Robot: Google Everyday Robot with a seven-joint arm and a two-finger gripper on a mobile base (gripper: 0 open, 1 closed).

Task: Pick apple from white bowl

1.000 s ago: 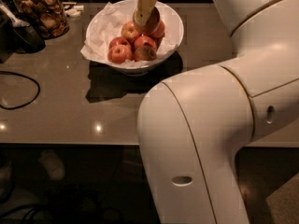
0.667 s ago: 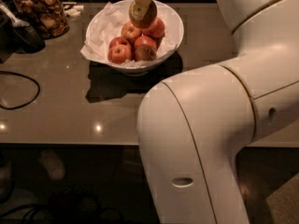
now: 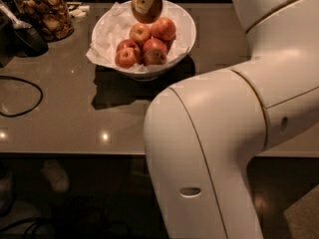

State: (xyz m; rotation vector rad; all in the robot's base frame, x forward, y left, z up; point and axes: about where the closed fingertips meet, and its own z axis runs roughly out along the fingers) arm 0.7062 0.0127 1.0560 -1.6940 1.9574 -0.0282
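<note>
The white bowl, lined with crumpled white paper, stands at the back of the grey table. Several reddish apples lie in it. My gripper comes down from the top edge over the bowl's far rim. It is shut on the apple, which looks dark in shadow and hangs just above the other apples, clear of them. The upper parts of the fingers are cut off by the top edge.
A glass jar of brown snacks stands at the back left beside a dark object. A black cable loops on the table's left. My white arm fills the right foreground. The table's front edge runs below.
The gripper has risen from among the apples in the bowl, and the held apple has come up with it, now above the pile.
</note>
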